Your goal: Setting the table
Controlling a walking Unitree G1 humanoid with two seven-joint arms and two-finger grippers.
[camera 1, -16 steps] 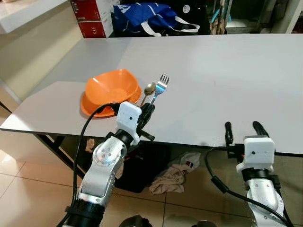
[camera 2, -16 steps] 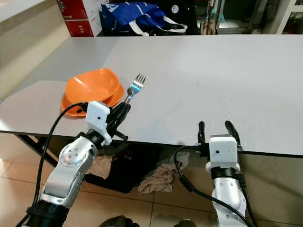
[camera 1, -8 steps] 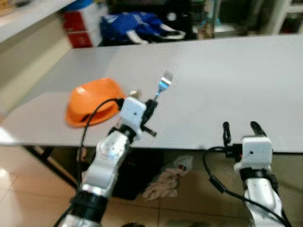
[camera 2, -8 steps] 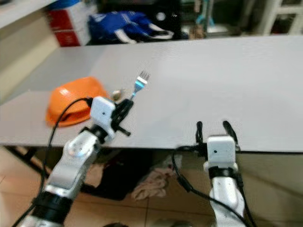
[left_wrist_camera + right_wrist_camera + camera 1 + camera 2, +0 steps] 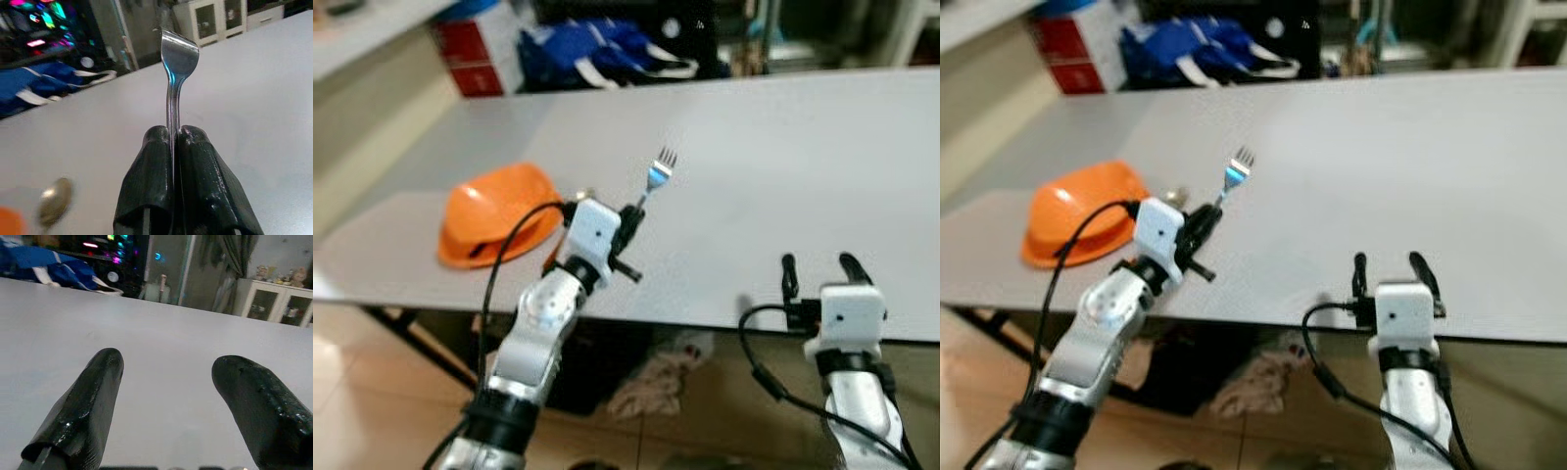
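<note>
My left gripper (image 5: 631, 211) is shut on the handle of a metal fork (image 5: 657, 173), which sticks up and forward over the near part of the grey table (image 5: 754, 147). In the left wrist view the black fingers (image 5: 195, 171) pinch the fork (image 5: 177, 54) edge-on. An orange bowl on an orange plate (image 5: 499, 211) sits at the table's near left, with a spoon (image 5: 54, 208) lying beside it. My right gripper (image 5: 818, 266) stands open at the table's front edge with nothing between its fingers (image 5: 93, 396).
A blue bag (image 5: 597, 54) and red boxes (image 5: 470, 59) stand beyond the table's far edge. A cloth (image 5: 651, 377) lies on the tiled floor under the table. White cabinets (image 5: 274, 306) are far behind.
The camera has shifted, and the bowl now sits further left in view. My left gripper has carried the fork a little forward and right, away from the bowl. The right gripper has also moved forward and right.
</note>
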